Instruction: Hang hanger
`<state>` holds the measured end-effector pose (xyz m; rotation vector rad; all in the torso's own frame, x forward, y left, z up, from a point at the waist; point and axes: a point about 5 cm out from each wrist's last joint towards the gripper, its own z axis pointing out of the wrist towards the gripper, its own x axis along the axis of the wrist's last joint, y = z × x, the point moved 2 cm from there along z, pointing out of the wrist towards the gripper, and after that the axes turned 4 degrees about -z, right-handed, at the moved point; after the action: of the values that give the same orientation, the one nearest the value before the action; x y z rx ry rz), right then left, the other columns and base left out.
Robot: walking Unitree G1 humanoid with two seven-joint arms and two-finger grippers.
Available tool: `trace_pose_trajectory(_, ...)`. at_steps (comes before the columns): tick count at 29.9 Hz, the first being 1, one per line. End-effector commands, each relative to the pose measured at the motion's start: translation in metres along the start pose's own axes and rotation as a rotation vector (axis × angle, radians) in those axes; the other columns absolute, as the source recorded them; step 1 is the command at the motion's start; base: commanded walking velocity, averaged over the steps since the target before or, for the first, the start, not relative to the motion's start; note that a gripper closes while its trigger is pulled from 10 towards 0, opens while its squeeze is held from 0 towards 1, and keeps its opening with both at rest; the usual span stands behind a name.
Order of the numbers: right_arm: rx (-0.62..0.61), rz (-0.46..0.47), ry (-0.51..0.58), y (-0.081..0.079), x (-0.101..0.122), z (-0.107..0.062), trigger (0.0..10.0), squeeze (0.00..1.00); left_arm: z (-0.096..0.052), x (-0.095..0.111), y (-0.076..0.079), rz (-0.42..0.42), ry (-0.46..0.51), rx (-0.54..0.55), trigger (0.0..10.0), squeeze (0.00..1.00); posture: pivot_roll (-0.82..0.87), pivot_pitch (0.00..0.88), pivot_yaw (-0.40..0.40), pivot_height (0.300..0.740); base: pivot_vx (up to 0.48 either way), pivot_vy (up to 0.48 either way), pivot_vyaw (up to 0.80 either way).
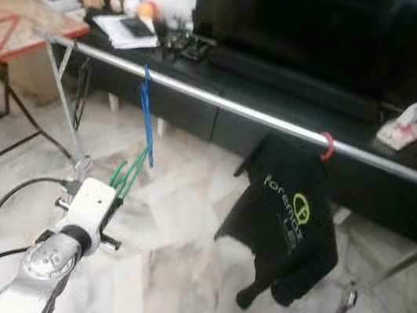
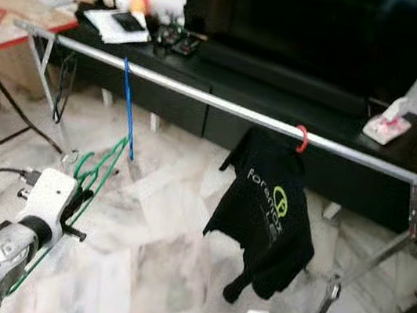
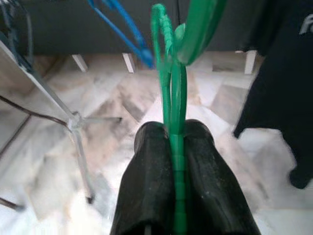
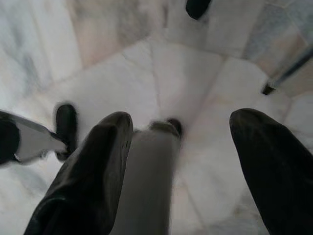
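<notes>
1. A green hanger (image 3: 172,78) is clamped between the two black fingers of the left pincer (image 3: 175,147), which is held below and in front of the silver rail (image 1: 262,117).
2. The green hanger is kept off the rail, its hook seen near a blue hanger (image 1: 146,119) that is hung from the rail's left part.
3. A black T-shirt (image 1: 289,225) is hung by a red hook (image 1: 327,146) further right along the rail.
4. The right pincer (image 4: 176,161) is seen low over the marble floor (image 4: 195,73), fingers spread apart and nothing held.
</notes>
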<state>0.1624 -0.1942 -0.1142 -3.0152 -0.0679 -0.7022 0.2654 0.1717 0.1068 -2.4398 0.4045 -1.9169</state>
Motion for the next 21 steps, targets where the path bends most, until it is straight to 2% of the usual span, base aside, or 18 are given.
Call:
trace_pose_trajectory(1, -0.005, -0.008, 0.010, 0.001, 0.005, 0.000, 10.0, 0.00, -0.001, 0.003, -0.002, 0.006, 0.010, 0.005, 10.0, 0.00, 0.06, 0.000, -0.051, 0.716, 0.000, -0.375, 0.64)
trace_pose_trajectory(3, -0.004, -0.010, 0.011, 0.001, 0.005, 0.000, 10.0, 0.00, -0.001, 0.003, -0.002, 0.006, 0.009, 0.007, 10.0, 0.00, 0.06, 0.000, -0.051, 0.716, 0.000, -0.375, 0.64)
trace_pose_trajectory(4, -0.021, 0.015, 0.031, 0.004, 0.008, 0.000, 10.0, 0.00, 0.004, -0.038, 0.002, -0.106, -0.031, -0.014, 10.0, 0.00, 0.04, 0.000, -0.065, 0.716, 0.000, 0.000, 0.00)
trace_pose_trajectory(5, -0.031, 0.029, 0.042, 0.005, 0.009, 0.000, 10.0, 0.00, 0.003, -0.057, 0.004, -0.161, -0.050, -0.022, 10.0, 0.00, 0.04, 0.000, -0.065, 0.716, 0.000, 0.000, 0.00)
trace_pose_trajectory(10, -0.033, 0.028, 0.044, 0.004, 0.008, 0.000, 10.0, 0.00, 0.004, -0.064, 0.002, -0.153, -0.069, -0.035, 10.0, 0.00, 0.03, 0.000, -0.055, 0.716, 0.000, 0.000, 0.00)
trace_pose_trajectory(14, -0.034, 0.024, 0.043, 0.003, 0.008, 0.000, 10.0, 0.00, 0.005, -0.059, -0.006, -0.164, -0.041, -0.010, 10.0, 0.00, 0.04, 0.000, -0.049, 0.716, 0.000, 0.000, 0.00)
trace_pose_trajectory(18, -0.040, 0.026, 0.042, 0.003, 0.008, 0.000, 10.0, 0.00, 0.008, -0.064, -0.007, -0.176, -0.024, -0.014, 10.0, 0.00, 0.04, 0.000, -0.045, 0.716, 0.000, 0.000, 0.00)
trace_pose_trajectory(21, -0.046, 0.032, 0.045, 0.003, 0.008, 0.000, 10.0, 0.00, 0.009, -0.066, -0.006, -0.187, -0.022, -0.018, 10.0, 0.00, 0.04, 0.000, -0.044, 0.716, 0.000, 0.419, 0.00)
